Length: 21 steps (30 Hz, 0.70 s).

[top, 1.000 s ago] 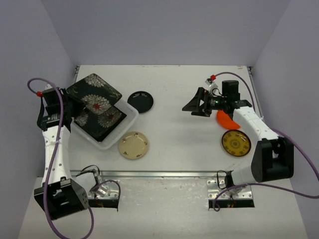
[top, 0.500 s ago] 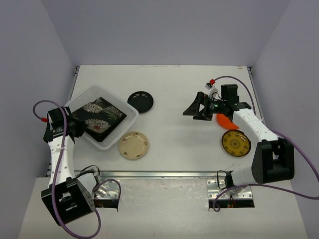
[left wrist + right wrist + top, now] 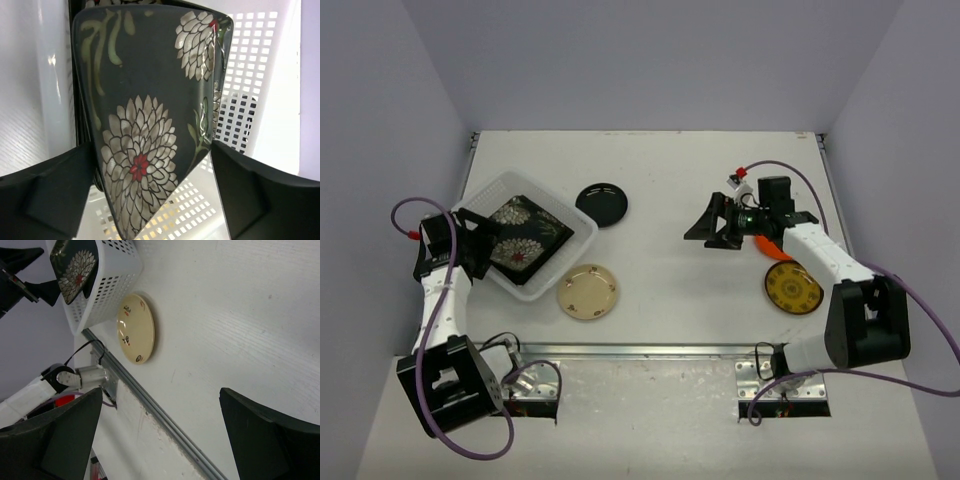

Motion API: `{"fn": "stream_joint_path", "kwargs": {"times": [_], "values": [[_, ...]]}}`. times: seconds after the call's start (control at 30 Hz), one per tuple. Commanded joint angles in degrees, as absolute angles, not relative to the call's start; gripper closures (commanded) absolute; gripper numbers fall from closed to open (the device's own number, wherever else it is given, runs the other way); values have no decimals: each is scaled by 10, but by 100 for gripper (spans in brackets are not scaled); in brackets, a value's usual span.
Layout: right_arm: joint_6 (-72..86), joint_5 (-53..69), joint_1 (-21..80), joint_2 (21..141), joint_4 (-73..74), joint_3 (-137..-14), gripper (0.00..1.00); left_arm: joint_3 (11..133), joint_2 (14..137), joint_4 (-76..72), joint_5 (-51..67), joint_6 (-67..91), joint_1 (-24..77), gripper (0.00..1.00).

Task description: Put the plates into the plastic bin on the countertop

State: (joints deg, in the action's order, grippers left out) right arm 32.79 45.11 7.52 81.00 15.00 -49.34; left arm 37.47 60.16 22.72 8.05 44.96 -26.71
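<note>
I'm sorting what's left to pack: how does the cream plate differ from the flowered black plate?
The cream plate is round and smaller; the flowered black plate is square and larger. The cream plate lies on the countertop beside the plastic bin; the flowered black plate lies inside it. Both lie face up.

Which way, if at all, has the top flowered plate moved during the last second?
Yes. The flowered plate has come toward the near edge and down into the plastic bin. Earlier it overhung the far rim, level with the round black plate.
</note>
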Motion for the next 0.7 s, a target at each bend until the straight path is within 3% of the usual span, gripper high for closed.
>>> {"fn": "stream_joint_path", "kwargs": {"times": [0.0,0.47,0.67], "values": [[327,429,104,823,118,-491,1,401,602,192,73,433,-270,0],[359,292,339,1011,86,-568,1,487,714,254,90,353,-266,0],[383,263,400,1077,69,-603,1,507,658,287,16,321,-264,0]]}}
